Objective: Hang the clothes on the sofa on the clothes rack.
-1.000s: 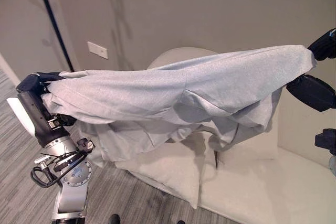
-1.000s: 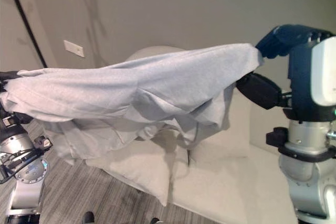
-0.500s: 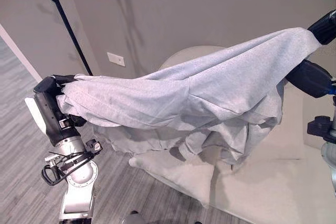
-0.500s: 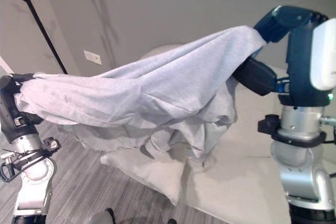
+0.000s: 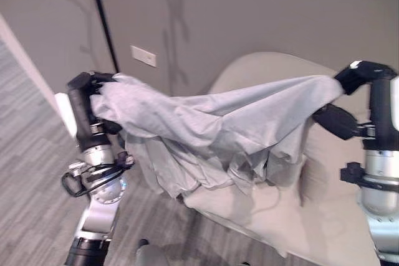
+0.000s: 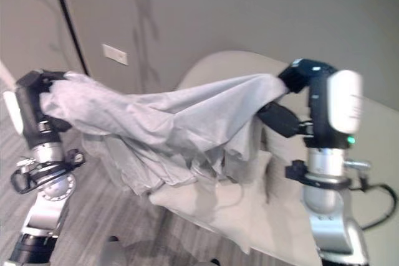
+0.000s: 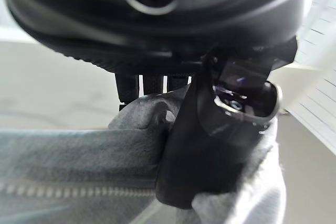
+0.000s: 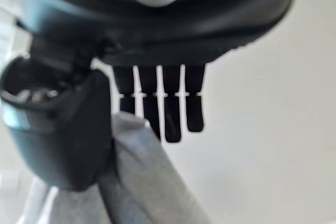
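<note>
1. A light grey garment (image 5: pixel 218 123) is stretched in the air between the two robot hands, above the front part of a cream sofa (image 5: pixel 274 73).
2. The left robot hand (image 5: pixel 87 91) holds one end of the garment up, near a grey wall (image 5: pixel 249 10). In the left wrist view its thumb (image 7: pixel 210 145) and fingers (image 7: pixel 152 85) are closed on the cloth, which bunches between them, and a line of stitching runs along the fabric.
3. The right robot hand (image 6: pixel 298 76) holds the other end of the garment, in front of the sofa's rounded backrest. In the right wrist view its thumb (image 8: pixel 68 135) presses a fold of the cloth (image 8: pixel 142 182) against the fingers (image 8: pixel 163 103), which hang straight past it.
4. Between the two hands the top edge of the garment sags gently. The rest hangs in loose folds, with the lowest folds over the front edge of the sofa seat; I cannot tell whether they touch it.
5. A pale cushion (image 5: pixel 249 207) lies on the sofa seat under the hanging folds.
6. A thin black pole (image 5: pixel 103 17) rises against the wall behind the left robot hand.
7. A white wall plate (image 5: pixel 143 56) sits on the wall just beside that pole.
8. The floor (image 5: pixel 31 172) at the left is grey, wood-look planks.
</note>
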You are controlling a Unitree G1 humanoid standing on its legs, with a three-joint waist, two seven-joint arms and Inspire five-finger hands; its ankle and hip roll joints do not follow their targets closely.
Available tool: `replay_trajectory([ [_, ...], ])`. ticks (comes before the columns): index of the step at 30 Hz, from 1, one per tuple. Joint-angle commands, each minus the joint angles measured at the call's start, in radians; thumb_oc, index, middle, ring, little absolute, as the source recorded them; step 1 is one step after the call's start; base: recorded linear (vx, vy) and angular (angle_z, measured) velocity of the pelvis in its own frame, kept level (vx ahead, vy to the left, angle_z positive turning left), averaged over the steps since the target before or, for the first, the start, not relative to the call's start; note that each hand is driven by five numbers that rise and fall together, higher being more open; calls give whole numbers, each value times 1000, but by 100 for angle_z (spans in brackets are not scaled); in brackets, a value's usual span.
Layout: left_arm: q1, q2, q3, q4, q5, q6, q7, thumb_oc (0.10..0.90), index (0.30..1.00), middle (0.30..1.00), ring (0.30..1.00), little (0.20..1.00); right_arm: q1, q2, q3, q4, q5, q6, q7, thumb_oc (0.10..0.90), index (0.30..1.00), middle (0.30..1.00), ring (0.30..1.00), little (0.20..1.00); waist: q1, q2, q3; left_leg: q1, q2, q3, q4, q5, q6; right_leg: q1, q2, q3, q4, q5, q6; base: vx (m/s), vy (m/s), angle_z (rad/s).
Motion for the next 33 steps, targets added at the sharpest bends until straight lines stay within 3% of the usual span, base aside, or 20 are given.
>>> replay_trajectory([
  [1, -18, 8, 72, -201, 93, -79, 7, 400, 300, 300, 300, 300, -145, -124, -5, -8, -11, 4, -76, 400, 300, 300, 300, 300, 6, 68, -128, 167, 68, 11, -349, 84, -12, 6, -93, -206, 83, -22, 78, 16, 666, -57],
  [2, -5, 10, 86, -213, 99, -76, 15, 400, 300, 300, 300, 300, -166, -121, 8, -5, -19, 5, -79, 400, 300, 300, 300, 300, 13, 71, -123, 190, 47, 42, -368, 83, 8, 4, -101, -281, 114, -42, 66, 61, 786, -87],
  [3, 23, 0, 113, -224, 112, -63, 15, 400, 300, 300, 300, 300, -172, -110, 19, -6, -28, 9, -65, 400, 300, 300, 300, 300, 6, 66, -119, 236, 13, 59, -419, 88, 32, -14, 2, -312, 142, -143, 44, 68, 625, -81],
  [6, 63, -18, 131, -235, 115, -59, -2, 400, 300, 300, 300, 300, -166, -118, 9, -9, -16, -6, -51, 400, 300, 300, 300, 300, 0, 55, -109, 264, -30, 73, -450, 102, 55, -70, 187, -322, 154, -242, 23, 38, 332, -78],
  [7, 64, -19, 131, -236, 115, -59, -3, 400, 300, 300, 300, 300, -165, -119, 9, -9, -15, -7, -51, 400, 300, 300, 300, 300, 2, 57, -111, 265, -26, 75, -449, 99, 52, -70, 191, -322, 156, -247, 20, 1, 151, 23],
  [9, 69, -26, 129, -229, 123, -51, -8, 400, 300, 300, 300, 300, -157, -119, 10, -2, 1, -17, -48, 400, 300, 300, 300, 300, -3, 45, -103, 272, -50, 76, -450, 101, 53, -98, 288, -328, 142, -298, -6, -3, 170, 1],
  [10, 59, -44, 119, -217, 115, -53, -9, 400, 300, 300, 300, 300, -160, -128, 11, 9, 5, -25, -51, 400, 300, 300, 300, 300, -13, 25, -97, 273, -82, 77, -447, 101, 59, -113, 360, -304, 120, -317, -26, 10, 147, -7],
  [11, 59, -44, 119, -216, 115, -54, -9, 400, 300, 300, 300, 300, -161, -128, 12, 10, 5, -25, -52, 400, 300, 300, 300, 300, -12, 26, -97, 276, -80, 77, -447, 95, 57, -112, 361, -301, 123, -323, -24, 1, 127, 12],
  [14, 68, -74, 100, -197, 107, -64, -34, 400, 300, 300, 300, 300, -143, -127, -1, -3, 44, -49, -46, 400, 300, 300, 300, 300, -21, -6, -106, 269, -116, 62, -415, 67, 57, -52, 419, -183, -11, -334, -74, 74, 26, 25],
  [19, 87, -47, 143, -202, 137, -68, -27, 400, 300, 300, 300, 300, -185, -110, 43, -1, 94, -75, -19, 400, 300, 300, 300, 300, -5, 9, -132, 207, -108, 82, -197, -28, 41, 47, 427, -162, -137, -332, -81, 106, -1, -9],
  [20, 70, -24, 173, -190, 183, -64, 7, 400, 300, 300, 300, 300, -194, -127, 45, -6, 111, -84, -12, 400, 300, 300, 300, 300, 7, 14, -106, 109, -76, 84, 15, 14, -12, 82, 432, -149, -154, -342, -100, -8, -49, -4],
  [21, 66, 5, 206, -174, 245, -57, 38, 400, 300, 300, 300, 300, -205, -147, 48, -1, 117, -89, -5, 400, 300, 300, 300, 300, 14, 14, -97, 36, -60, 87, 142, 69, -36, 104, 441, -147, -177, -343, -115, -4, -44, -9],
  [23, 57, 39, 234, -158, 295, -46, 57, 400, 300, 300, 300, 300, -204, -161, 50, 3, 115, -90, -1, 400, 300, 300, 300, 300, 18, 18, -98, 15, -44, 85, 166, 83, -34, 112, 444, -147, -185, -346, -116, 61, 20, -17],
  [24, 15, 93, 276, -128, 379, -24, 106, 400, 300, 300, 300, 300, -200, -183, 48, 4, 112, -96, 9, 400, 300, 300, 300, 300, 11, 15, -101, -14, 19, 122, 134, 87, -24, 126, 437, -160, -208, -345, -107, 94, 43, -19],
  [25, 13, 94, 275, -125, 380, -24, 108, 400, 300, 300, 300, 300, -201, -183, 48, 5, 112, -96, 9, 400, 300, 300, 300, 300, 12, 14, -101, -13, 19, 123, 132, 87, -23, 126, 436, -159, -209, -344, -107, 113, 81, -12],
  [26, 0, 127, 304, -119, 419, -11, 136, 400, 300, 300, 300, 300, -195, -198, 41, 0, 110, -104, 10, 400, 300, 300, 300, 300, 9, 17, -109, -3, 45, 135, 72, 50, -14, 131, 432, -161, -216, -350, -95, 110, 127, 6],
  [27, -26, 160, 317, -110, 454, 0, 167, 400, 300, 300, 300, 300, -202, -206, 44, 2, 112, -110, 11, 400, 300, 300, 300, 300, 10, 12, -116, 17, 52, 150, -32, 61, -2, 123, 419, -160, -214, -342, -83, 182, 227, 10],
  [29, -82, 238, 343, -96, 517, 37, 220, 400, 300, 300, 300, 300, -225, -227, 63, 4, 120, -120, 15, 400, 300, 300, 300, 300, 20, 27, -129, 28, 74, 120, -206, 123, -21, 132, 423, -148, -217, -361, -67, 197, 252, 4],
  [30, -121, 281, 347, -78, 557, 57, 257, 400, 300, 300, 300, 300, -244, -240, 76, 12, 122, -125, 13, 400, 300, 300, 300, 300, 23, 32, -129, 25, 90, 103, -294, 185, -38, 136, 423, -142, -219, -368, -63, 191, 244, -15],
  [33, -188, 385, 350, -73, 649, 109, 296, 400, 300, 300, 300, 300, -251, -274, 81, 11, 101, -133, 9, 400, 300, 300, 300, 300, 10, 42, -135, 3, 165, 126, -411, 266, -75, 163, 396, -144, -212, -391, -41, 223, 284, -20],
])
